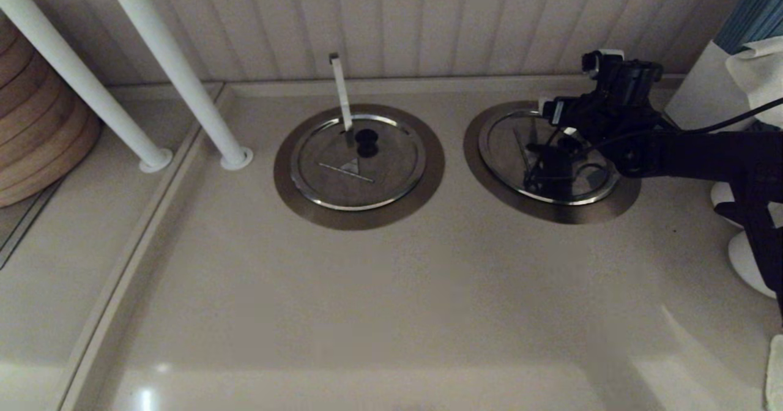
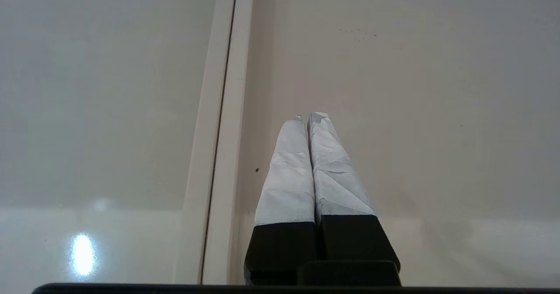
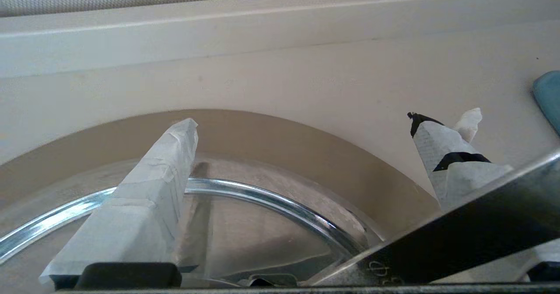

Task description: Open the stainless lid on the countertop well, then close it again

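The stainless lid [image 1: 508, 148] lies flat in the countertop well, whose dull collar [image 1: 550, 212] rings it at the right of the counter. My right gripper [image 1: 560, 122] hovers low over the lid's back half, open, with nothing between its taped fingers. The lid's knob shows just beside the arm. In the right wrist view the right gripper [image 3: 304, 123] straddles the lid's shiny rim [image 3: 271, 202] and the collar [image 3: 306, 145], and the diagonal flat strip [image 3: 459, 237] crosses in front. My left gripper [image 2: 308, 117] is shut and parked over bare counter beside a seam; it is out of the head view.
A twin lid [image 1: 342, 172] with a black knob [image 1: 367, 143] and a near-vertical strip [image 1: 341, 93] sits to the left. Two white poles [image 1: 183, 74] and stacked wooden rounds [image 1: 37, 129] stand at far left. White and blue items [image 1: 758, 74] crowd the right edge. The wall is close behind.
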You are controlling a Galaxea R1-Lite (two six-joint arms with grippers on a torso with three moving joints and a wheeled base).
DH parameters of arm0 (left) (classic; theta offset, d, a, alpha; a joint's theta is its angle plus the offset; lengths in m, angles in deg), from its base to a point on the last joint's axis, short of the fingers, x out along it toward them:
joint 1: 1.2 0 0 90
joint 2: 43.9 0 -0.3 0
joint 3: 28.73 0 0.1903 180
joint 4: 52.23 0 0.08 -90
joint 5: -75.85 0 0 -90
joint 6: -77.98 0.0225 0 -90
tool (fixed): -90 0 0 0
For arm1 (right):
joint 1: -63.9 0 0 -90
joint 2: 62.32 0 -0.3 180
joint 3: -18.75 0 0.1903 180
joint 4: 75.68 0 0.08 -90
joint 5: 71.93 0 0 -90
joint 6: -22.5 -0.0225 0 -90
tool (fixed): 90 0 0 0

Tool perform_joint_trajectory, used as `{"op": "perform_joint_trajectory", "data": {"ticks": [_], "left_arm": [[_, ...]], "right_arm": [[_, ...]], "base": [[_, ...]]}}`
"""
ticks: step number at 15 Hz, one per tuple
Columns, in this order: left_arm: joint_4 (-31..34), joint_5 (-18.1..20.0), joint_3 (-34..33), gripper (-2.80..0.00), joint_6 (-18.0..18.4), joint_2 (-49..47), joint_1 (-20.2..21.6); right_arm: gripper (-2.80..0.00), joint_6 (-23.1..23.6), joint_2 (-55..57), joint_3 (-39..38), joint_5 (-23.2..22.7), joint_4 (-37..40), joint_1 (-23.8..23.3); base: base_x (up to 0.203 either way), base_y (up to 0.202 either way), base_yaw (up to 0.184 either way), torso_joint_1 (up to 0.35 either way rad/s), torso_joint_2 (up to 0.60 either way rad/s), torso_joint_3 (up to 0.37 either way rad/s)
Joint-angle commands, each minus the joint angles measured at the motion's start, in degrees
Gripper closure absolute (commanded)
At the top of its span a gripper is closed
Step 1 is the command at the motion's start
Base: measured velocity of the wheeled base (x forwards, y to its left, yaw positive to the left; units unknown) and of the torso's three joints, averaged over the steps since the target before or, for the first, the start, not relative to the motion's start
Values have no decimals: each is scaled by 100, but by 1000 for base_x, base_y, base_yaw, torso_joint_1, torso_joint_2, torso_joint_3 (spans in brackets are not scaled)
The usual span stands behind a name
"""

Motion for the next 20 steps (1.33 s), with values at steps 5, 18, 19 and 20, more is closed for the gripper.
{"op": "perform_joint_trajectory", "data": {"ticks": [5,18,19,20], "left_arm": [[-2,-1,0,0,-5,2,0],[-2,-1,0,0,-5,2,0],[-2,-1,0,0,-5,2,0],[-2,-1,0,0,-5,2,0]], "right_arm": [[-280,69,-237,-110,37,416,-86],[-280,88,-1647,-1082,63,1341,124],[-280,118,-1844,-1208,65,1436,160],[-280,165,-2058,-1332,69,1562,190]], "base": [[0,0,0,0,0,0],[0,0,0,0,0,0],[0,0,0,0,0,0],[0,0,0,0,0,0]]}}
